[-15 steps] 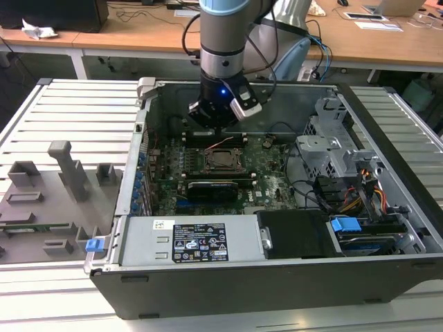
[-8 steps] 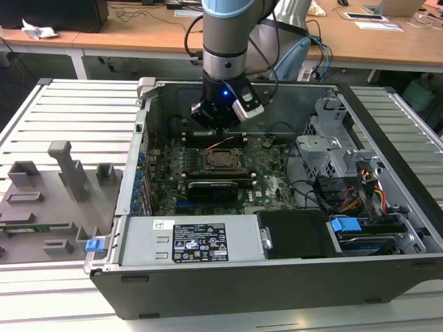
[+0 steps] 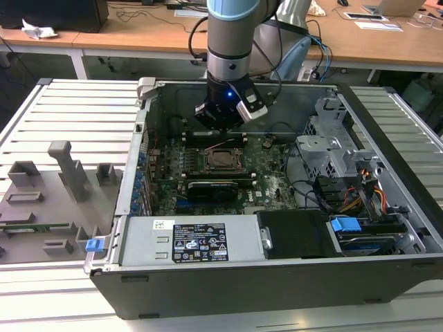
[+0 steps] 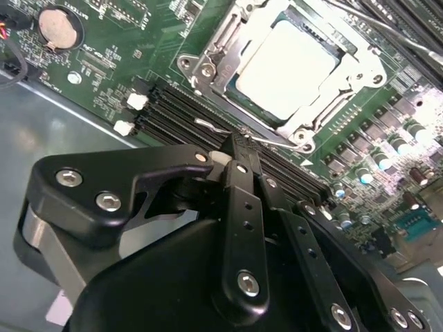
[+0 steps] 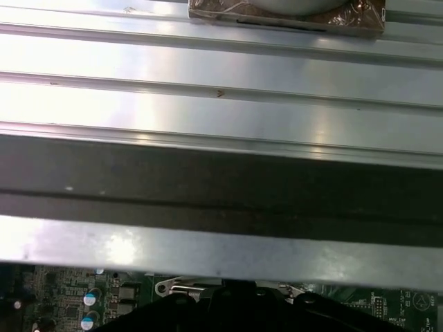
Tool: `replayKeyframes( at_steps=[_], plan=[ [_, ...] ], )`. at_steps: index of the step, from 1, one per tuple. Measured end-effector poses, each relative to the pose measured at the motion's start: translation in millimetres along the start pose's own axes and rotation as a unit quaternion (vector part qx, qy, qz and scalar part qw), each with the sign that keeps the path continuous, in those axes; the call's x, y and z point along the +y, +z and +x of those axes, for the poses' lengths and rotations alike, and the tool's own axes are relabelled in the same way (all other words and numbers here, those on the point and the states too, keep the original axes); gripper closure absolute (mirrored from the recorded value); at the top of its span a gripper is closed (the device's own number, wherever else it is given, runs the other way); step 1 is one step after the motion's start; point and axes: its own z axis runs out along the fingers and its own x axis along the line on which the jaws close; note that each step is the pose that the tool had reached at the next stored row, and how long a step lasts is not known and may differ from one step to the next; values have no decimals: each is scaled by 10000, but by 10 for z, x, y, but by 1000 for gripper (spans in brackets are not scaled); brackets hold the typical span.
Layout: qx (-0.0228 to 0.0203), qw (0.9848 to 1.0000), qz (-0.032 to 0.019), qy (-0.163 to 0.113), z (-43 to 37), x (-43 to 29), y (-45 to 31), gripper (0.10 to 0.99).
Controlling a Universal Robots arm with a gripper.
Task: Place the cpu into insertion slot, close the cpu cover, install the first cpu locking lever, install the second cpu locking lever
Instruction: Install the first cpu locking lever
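The cpu [image 4: 287,66], a pale square chip, lies flat in the insertion slot [image 3: 223,160] on the green board. The cpu cover [image 4: 228,59], a metal frame with a square window, is folded down around the chip. A thin wire locking lever [image 4: 277,142] runs along the socket edge nearest my gripper. My gripper [image 4: 239,142] hangs just over that edge with its black fingers [image 4: 242,200] pressed together, the tip at the lever wire. Whether the tip touches the wire I cannot tell. In the exterior view the gripper [image 3: 223,131] stands just behind the socket.
Black memory slots [image 4: 173,114] run beside the socket, with a coin battery [image 4: 59,28] farther off. A metal drive cage [image 3: 332,142] and cables fill the case at the exterior view's right. The power supply [image 3: 197,242] sits at the front. Grey fixtures [image 3: 62,173] stand outside the case.
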Motion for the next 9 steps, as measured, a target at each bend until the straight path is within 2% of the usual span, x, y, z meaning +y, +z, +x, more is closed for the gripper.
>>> replayKeyframes(
  at_steps=[9],
  plan=[
    [0,10000,0,0,-82,-12,67,980]
  ],
)
